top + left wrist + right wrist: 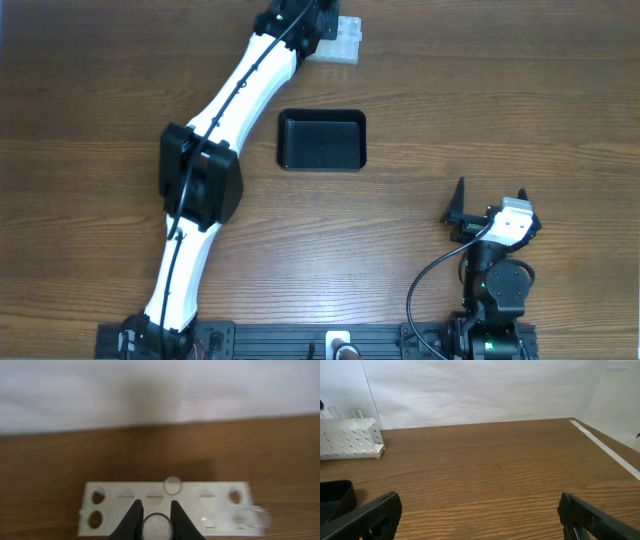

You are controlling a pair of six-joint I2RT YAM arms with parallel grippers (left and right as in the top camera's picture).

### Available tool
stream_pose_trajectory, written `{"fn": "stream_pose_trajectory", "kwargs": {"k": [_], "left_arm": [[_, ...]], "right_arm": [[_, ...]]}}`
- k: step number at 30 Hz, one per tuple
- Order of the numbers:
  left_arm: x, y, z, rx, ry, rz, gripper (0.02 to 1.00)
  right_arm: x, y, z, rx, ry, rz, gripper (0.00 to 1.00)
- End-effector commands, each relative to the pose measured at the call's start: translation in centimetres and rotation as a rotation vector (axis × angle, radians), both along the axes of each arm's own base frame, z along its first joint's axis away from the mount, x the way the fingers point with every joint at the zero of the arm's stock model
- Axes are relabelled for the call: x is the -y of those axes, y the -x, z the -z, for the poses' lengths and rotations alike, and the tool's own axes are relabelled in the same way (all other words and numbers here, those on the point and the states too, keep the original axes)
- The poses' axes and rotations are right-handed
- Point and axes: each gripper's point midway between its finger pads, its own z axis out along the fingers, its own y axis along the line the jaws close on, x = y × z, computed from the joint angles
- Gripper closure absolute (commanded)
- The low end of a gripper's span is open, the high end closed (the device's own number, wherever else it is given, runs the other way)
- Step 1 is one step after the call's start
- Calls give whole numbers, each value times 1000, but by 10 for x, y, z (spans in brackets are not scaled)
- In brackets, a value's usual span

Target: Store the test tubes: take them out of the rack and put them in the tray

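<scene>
Wooden table (500,100) under the whole setup. The white left arm (240,90) stretches all the way to the far edge, where the white rack (345,45) sits. The black tray (284,140) is mid-table, near the rack but not touching it. The right gripper (480,520) is down by its own base with fingers spread wide apart. The left gripper (155,506) is right over the rack, pinched tight on the rim of a test tube (157,526) that it's lifting out of its hole. A second tube (173,486) stands in the next row, and a third tube (255,516) is at the rack's end.
</scene>
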Motion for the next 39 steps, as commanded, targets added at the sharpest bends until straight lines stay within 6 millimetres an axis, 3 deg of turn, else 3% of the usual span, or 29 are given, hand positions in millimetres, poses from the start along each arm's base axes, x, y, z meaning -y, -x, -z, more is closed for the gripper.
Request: {"fn": "stream_pose_trajectory", "kwargs": {"k": [1, 2, 4, 7, 11, 13, 16, 21, 39], "left_arm": [[-12, 20, -134, 209, 76, -13, 980], [-16, 28, -156, 236, 91, -13, 980], [-19, 42, -175, 242, 95, -8, 980], [-23, 71, -170, 147, 83, -14, 978], [-30, 122, -119, -131, 84, -115, 976], [-35, 157, -79, -313, 91, -240, 978], [-33, 190, -33, -452, 46, -325, 978], [-25, 201, 19, -500, -14, -313, 978], [-17, 188, 89, -556, -74, -320, 978]], "right_arm": [[2, 1, 1, 4, -2, 10, 7], [2, 1, 1, 4, -2, 10, 9], [2, 1, 1, 4, -2, 10, 9], [2, 1, 1, 4, -2, 10, 9], [2, 1, 1, 4, -2, 10, 9], [2, 1, 1, 4, -2, 10, 7], [2, 1, 1, 4, -2, 10, 9], [2, 1, 1, 4, -2, 10, 7], [2, 1, 1, 4, -2, 10, 7]]}}
